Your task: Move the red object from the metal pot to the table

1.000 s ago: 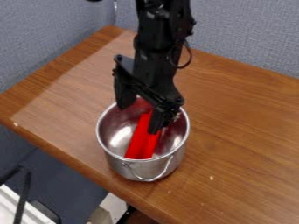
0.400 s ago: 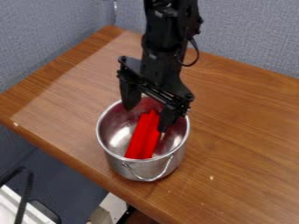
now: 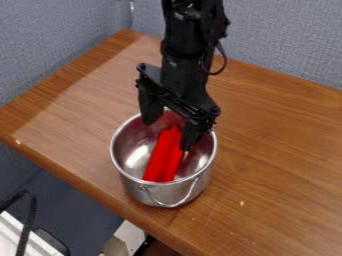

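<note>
Comparing with a second back, little has changed. Biggest first: the table [image 3: 80, 85] is brown wood, its near left corner toward us, grey wall behind on the far left. The arm [image 3: 194, 35] comes down from the far side; against the earliest look it now sits a touch farther and to the right, and since the later look it has not shifted. The pot [image 3: 134, 175] stands near the table's near edge in the same spot, shiny, handle facing us. The gripper [image 3: 177, 118] hangs straight down over the pot's far half, jaws spread wide, one finger left and one right, tips at about rim level or just inside; holding nothing. The block [image 3: 166, 158] lies slanted inside the pot, lower end toward the near wall, upper end leaning toward the far rim between the fingers. Cannot tell if either finger touches it; looks apart.

Meaning for the task, as I judge it: nothing lifted yet, block not on the table. Pincer seems lined up astride the block's upper end, so closing looks like the next step. Risk: the slanted block may slip or pivot, or a finger may catch the rim.
</note>
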Controlling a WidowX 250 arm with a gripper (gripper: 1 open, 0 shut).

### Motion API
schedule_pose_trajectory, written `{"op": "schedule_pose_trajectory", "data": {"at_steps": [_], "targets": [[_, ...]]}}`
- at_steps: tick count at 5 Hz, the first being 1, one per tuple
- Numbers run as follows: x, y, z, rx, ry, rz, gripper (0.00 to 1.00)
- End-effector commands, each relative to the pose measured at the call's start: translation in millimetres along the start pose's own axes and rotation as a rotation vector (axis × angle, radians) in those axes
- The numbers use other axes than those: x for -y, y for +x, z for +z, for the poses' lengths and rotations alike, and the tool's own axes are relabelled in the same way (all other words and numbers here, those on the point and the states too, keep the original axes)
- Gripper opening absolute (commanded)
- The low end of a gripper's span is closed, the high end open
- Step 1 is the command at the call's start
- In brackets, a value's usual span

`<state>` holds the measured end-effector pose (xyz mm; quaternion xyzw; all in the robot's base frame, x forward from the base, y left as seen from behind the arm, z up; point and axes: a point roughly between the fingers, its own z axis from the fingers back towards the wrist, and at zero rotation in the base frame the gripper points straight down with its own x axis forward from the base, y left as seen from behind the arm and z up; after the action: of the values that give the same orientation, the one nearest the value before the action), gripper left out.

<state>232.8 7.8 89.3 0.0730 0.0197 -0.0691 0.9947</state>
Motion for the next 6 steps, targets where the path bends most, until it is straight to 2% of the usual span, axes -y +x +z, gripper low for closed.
{"op": "schedule_pose_trajectory", "data": {"at_steps": [1, 2, 4, 5, 6], "targets": [[-0.7, 12.8, 7.2, 0.04, -0.004, -0.006, 1.0], [1.5, 19.0, 4.7, 0.043, -0.009, -0.02, 1.0], [5.0, 25.5, 15.7, 0.049, -0.015, -0.05, 1.0], [2.1, 29.8, 23.5, 0.07, -0.004, -0.057, 1.0], [-4.9, 35.9, 30.0, 0.09, -0.003, -0.015, 1.0]]}}
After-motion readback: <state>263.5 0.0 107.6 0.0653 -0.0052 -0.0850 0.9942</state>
